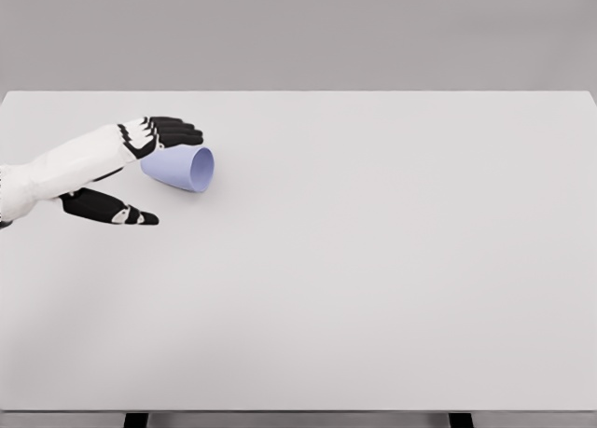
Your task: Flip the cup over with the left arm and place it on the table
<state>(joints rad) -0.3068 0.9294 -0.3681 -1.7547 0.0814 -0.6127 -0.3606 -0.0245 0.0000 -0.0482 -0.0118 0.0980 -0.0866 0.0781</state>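
A pale blue cup (pixel 182 168) lies on its side on the white table (pixel 373 260), its open mouth facing right. My left hand (pixel 149 172) comes in from the left edge and brackets the cup's closed end. The black fingers (pixel 173 130) stretch over the top of the cup, and the thumb (pixel 117 209) lies spread below and to the left, apart from it. The hand is open and the cup rests on the table. No right arm shows.
The table's far edge (pixel 298 92) runs just behind the hand, and its left edge lies close to the forearm (pixel 65 167). Two dark table legs (pixel 136 420) show under the front edge.
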